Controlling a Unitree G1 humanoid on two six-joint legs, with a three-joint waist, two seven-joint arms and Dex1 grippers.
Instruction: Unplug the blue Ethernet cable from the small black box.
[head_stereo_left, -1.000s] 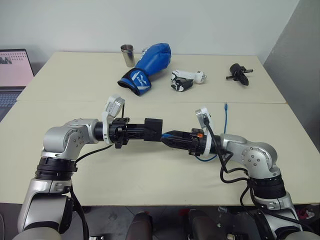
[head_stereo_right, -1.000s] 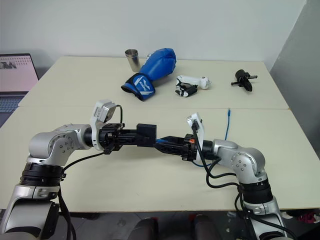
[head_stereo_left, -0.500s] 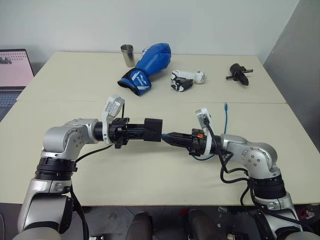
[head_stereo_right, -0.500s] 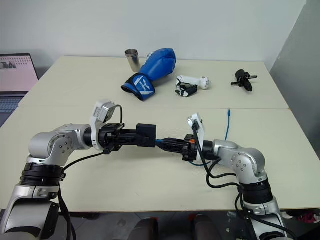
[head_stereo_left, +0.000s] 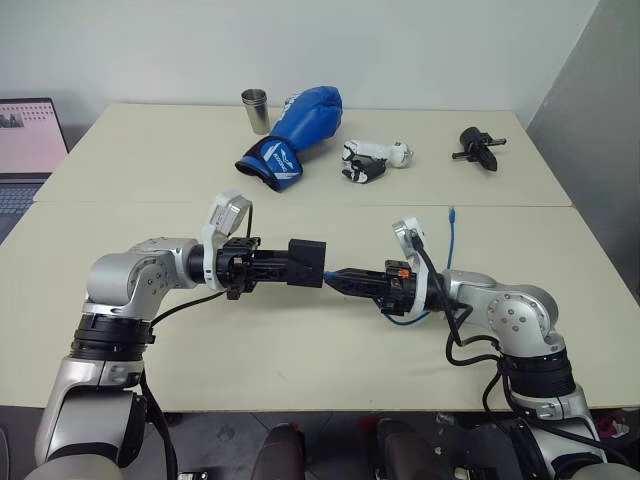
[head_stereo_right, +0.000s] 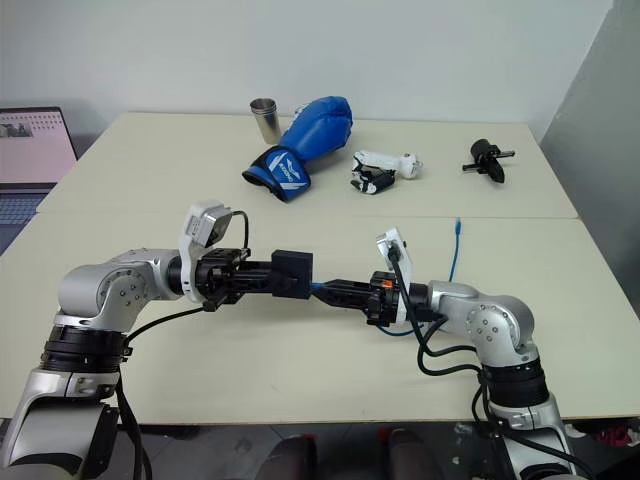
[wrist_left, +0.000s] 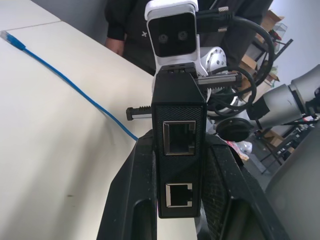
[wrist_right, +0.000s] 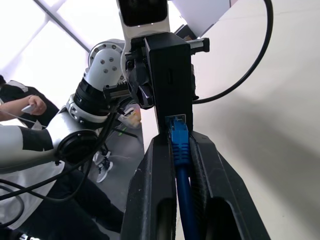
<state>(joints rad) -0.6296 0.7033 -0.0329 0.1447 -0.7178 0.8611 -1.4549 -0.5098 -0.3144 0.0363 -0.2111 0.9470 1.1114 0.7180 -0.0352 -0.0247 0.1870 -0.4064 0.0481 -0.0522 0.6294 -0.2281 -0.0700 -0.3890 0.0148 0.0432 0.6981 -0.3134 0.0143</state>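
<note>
Left gripper (head_stereo_left: 292, 263) clamps small black box (head_stereo_left: 306, 262), port facing right; right gripper (wrist_right: 181, 150) pinches blue Ethernet cable (wrist_right: 179, 145) plug, level

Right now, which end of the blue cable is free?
The far plug, lying on the table; the other end sits at the black box, gripped by the right pincer.

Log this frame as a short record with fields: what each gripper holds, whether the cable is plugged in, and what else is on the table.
left gripper: shut on the small matte-black square box, held above the table
right gripper: shut on the thin bright-blue Ethernet cable just behind its plug
cable state: plug at the box's port; seating unclear
cable free end: lying on table
other items: blue boxing glove, metal cup, white handheld device, black knobbed tool, laptop
</note>
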